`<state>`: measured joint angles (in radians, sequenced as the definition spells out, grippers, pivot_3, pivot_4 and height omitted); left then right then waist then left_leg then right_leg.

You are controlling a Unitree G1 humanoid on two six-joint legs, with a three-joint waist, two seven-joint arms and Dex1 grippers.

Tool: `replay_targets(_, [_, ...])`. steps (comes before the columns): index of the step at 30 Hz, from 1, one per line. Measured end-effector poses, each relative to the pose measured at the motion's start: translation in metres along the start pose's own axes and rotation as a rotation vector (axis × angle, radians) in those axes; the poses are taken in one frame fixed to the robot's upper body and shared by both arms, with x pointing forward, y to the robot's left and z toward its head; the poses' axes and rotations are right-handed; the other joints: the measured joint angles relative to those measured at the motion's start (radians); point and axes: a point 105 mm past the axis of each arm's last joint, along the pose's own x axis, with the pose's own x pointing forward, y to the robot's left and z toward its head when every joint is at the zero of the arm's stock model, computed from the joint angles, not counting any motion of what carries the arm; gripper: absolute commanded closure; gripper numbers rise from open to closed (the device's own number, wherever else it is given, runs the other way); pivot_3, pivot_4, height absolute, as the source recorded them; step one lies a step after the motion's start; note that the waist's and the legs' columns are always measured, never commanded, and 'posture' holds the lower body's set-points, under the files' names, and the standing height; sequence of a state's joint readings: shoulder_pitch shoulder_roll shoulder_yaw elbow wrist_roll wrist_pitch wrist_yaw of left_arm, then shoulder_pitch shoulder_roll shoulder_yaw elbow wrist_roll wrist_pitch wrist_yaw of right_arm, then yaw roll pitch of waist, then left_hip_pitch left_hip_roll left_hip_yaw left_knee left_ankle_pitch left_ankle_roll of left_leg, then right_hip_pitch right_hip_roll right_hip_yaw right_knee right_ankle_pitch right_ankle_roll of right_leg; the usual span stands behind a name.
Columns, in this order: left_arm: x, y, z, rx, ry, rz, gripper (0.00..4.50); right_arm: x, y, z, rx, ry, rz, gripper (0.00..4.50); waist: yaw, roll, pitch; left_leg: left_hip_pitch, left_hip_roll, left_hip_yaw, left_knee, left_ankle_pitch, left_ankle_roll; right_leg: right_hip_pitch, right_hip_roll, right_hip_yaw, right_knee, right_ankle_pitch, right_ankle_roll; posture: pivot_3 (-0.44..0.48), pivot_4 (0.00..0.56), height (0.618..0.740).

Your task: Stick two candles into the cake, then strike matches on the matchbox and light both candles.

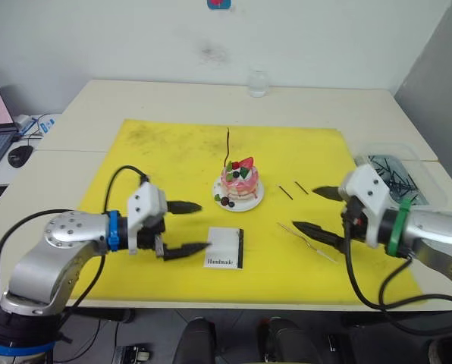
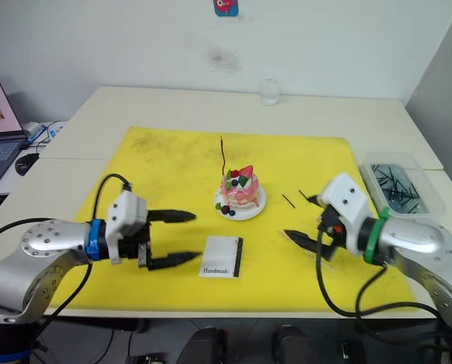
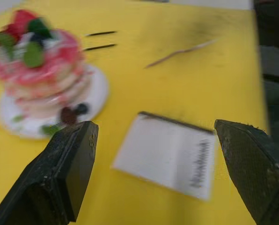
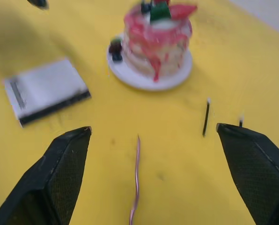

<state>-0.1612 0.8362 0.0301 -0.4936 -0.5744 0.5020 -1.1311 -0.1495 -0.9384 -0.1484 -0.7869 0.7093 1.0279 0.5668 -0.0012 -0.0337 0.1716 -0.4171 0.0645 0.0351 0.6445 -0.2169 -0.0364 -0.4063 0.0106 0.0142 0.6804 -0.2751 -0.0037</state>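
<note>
Just ahead of the right claw (image 1: 318, 210) lies a candle (image 4: 136, 178), untouched, its fingers spread wide; left claw (image 1: 191, 226) gapes empty beside the matchbox (image 1: 225, 247).

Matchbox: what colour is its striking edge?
Dark, nearly black, on the white matchbox; clearest in the right wrist view.

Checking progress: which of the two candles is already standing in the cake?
The candle rising upright from the cake top. The other candle lies flat on the yellow mat, in front of the open right gripper.
</note>
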Motion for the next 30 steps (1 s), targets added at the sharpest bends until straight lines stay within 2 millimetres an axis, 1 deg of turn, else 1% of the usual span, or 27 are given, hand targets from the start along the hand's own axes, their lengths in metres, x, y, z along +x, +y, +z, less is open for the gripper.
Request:
replay_targets(2, [0.011, -0.009, 0.009, 0.023, -0.033, -0.063, 0.06, -0.002, 0.004, -0.019, 0.029, 0.07, -0.003, 0.0, 0.0, 0.0, 0.0, 0.0, 0.0, 0.0, 0.0, 0.0, 0.0, 0.0, 0.001, 0.0, 0.0, 0.0, 0.0, 0.0, 0.15, 0.729])
replay_targets(7, [0.028, -0.019, 0.02, 0.044, -0.084, -0.156, 0.06, -0.003, 0.008, -0.042, 0.078, 0.13, -0.02, 0.0, -0.005, 0.0, 0.0, 0.0, -0.002, 0.0, 0.0, 0.0, 0.0, 0.0, 0.005, 0.0, 0.0, 0.0, 0.001, 0.0, 0.15, 0.729])
replay_targets(11, [0.035, -0.023, 0.02, 0.041, -0.093, -0.185, 0.06, 0.001, 0.008, -0.05, 0.083, 0.132, -0.041, 0.0, -0.006, 0.0, 0.0, 0.0, -0.002, -0.001, 0.0, 0.0, 0.0, 0.0, 0.006, 0.0, 0.0, 0.0, 0.0, 0.0, 0.15, 0.729])
replay_targets(15, [0.036, -0.023, 0.019, 0.041, -0.093, -0.187, 0.06, 0.008, 0.008, -0.058, 0.102, 0.125, -0.055, 0.0, -0.006, 0.0, 0.0, 0.0, -0.002, -0.001, 0.0, 0.0, 0.0, 0.0, 0.006, 0.0, 0.0, 0.0, 0.0, 0.0, 0.15, 0.729])
replay_targets(18, [0.037, -0.023, 0.018, 0.041, -0.09, -0.181, 0.0, 0.013, 0.008, -0.063, 0.107, 0.128, -0.059, 0.57, -0.006, 0.0, 0.0, 0.0, -0.002, 0.0, 0.0, 0.0, 0.0, 0.0, 0.005, 0.0, 0.0, 0.0, 0.0, 0.0, 0.15, 0.729])
replay_targets(21, [0.037, -0.023, 0.017, 0.034, -0.087, -0.175, 0.0, 0.017, 0.01, -0.069, 0.114, 0.141, -0.048, 1.51, -0.006, 0.0, 0.0, 0.0, -0.002, 0.0, 0.0, 0.0, 0.0, 0.0, 0.005, 0.001, 0.0, 0.0, 0.0, 0.0, 0.15, 0.729])
replay_targets(24, [0.039, -0.025, 0.016, 0.031, -0.091, -0.18, 0.0, 0.018, 0.012, -0.069, 0.117, 0.146, -0.04, 2.72, -0.005, 0.0, 0.0, 0.0, -0.002, 0.0, 0.0, 0.0, 0.0, 0.0, 0.005, 0.0, 0.0, 0.0, 0.0, 0.0, 0.15, 0.729])
replay_targets(26, [0.04, -0.025, 0.016, 0.035, -0.091, -0.177, 0.0, 0.018, 0.012, -0.07, 0.118, 0.149, -0.037, 3.32, -0.005, 0.0, 0.0, 0.0, -0.002, 0.0, 0.0, 0.0, 0.0, 0.0, 0.005, 0.0, 0.0, 0.0, 0.0, 0.0, 0.15, 0.729])
replay_targets(29, [0.04, -0.024, 0.017, 0.044, -0.094, -0.17, 0.0, 0.019, 0.014, -0.07, 0.12, 0.155, -0.029, 4.42, -0.005, 0.0, 0.0, 0.0, -0.002, 0.0, 0.0, 0.0, 0.0, 0.0, 0.005, 0.0, 0.0, 0.0, 0.0, 0.0, 0.15, 0.729])
replay_targets(30, [0.04, -0.024, 0.017, 0.044, -0.096, -0.169, 0.0, 0.019, 0.014, -0.07, 0.12, 0.157, -0.027, 4.47, -0.005, 0.0, 0.0, 0.0, -0.002, 0.0, 0.0, 0.0, 0.0, 0.0, 0.005, 0.0, 0.0, 0.0, 0.0, 0.0, 0.15, 0.729])
